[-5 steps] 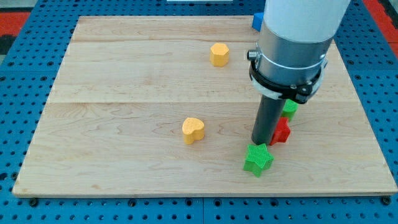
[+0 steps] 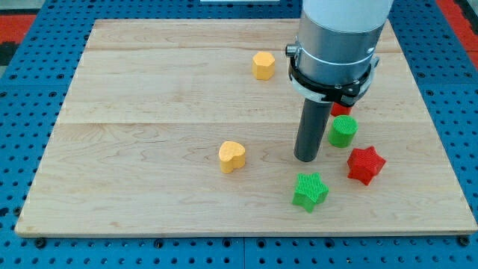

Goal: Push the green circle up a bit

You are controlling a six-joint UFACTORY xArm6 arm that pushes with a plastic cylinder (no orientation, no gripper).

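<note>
The green circle [image 2: 343, 131] is a short green cylinder on the wooden board [image 2: 149, 149], right of centre. My tip [image 2: 306, 158] rests on the board just to its lower left, a small gap apart. A green star [image 2: 310, 191] lies below my tip. A red star [image 2: 365, 165] lies below and right of the green circle. A red block [image 2: 341, 109] peeks out just above the green circle, mostly hidden by the arm.
A yellow heart [image 2: 231, 156] lies left of my tip near the board's middle. A yellow hexagon-like block [image 2: 263, 65] sits near the top. The arm's wide grey body [image 2: 332, 45] covers the board's upper right. Blue pegboard surrounds the board.
My tip has moved slightly left, away from the green star. The green circle and red star, half hidden before, now show fully.
</note>
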